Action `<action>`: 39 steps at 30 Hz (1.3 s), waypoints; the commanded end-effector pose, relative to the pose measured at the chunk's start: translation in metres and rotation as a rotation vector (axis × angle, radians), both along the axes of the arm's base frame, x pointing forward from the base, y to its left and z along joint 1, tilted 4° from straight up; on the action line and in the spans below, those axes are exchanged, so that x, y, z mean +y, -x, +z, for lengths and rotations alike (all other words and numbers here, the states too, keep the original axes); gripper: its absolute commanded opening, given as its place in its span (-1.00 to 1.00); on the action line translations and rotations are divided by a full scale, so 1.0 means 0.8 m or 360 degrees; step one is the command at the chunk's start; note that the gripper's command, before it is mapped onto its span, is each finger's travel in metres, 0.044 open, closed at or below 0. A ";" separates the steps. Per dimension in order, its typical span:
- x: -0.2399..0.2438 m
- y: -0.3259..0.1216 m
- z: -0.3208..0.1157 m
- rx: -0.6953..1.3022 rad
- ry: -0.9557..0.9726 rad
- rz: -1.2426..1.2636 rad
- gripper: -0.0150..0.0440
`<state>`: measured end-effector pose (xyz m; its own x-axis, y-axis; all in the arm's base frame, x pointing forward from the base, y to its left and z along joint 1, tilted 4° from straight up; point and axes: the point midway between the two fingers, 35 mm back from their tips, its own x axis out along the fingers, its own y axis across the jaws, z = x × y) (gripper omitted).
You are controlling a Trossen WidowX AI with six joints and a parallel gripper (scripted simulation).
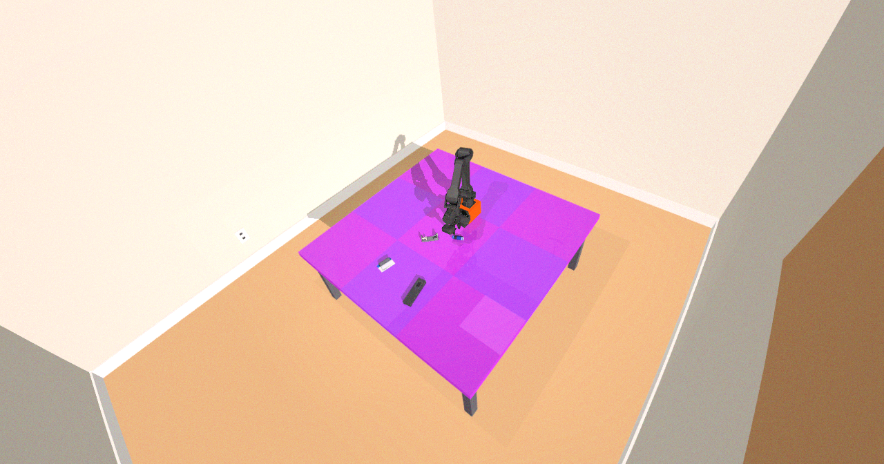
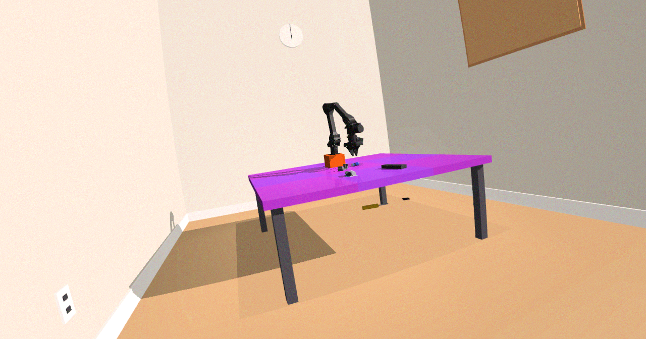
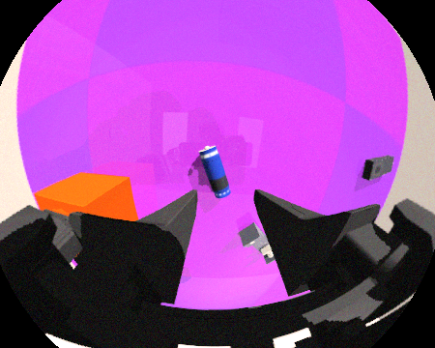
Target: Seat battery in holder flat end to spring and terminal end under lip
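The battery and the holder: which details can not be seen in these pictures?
- Battery: which end is the terminal, too blurred in the wrist view, too small in the top view.
- Holder: spring and lip, partly hidden behind a finger of the open hand.
- Exterior view: both are tiny specks.

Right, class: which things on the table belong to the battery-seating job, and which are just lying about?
Job:
battery, lying on the table
holder, empty, beside it
gripper, open above the battery

Lying about:
orange block
black bar
small white item
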<state>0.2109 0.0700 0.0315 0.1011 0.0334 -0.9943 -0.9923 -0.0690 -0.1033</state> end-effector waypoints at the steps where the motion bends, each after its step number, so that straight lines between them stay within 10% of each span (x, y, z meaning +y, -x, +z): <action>1: 0.001 0.007 -0.022 0.0008 0.0072 0.0509 0.31; 39: 0.002 0.001 -0.078 0.0009 0.0072 0.0509 0.31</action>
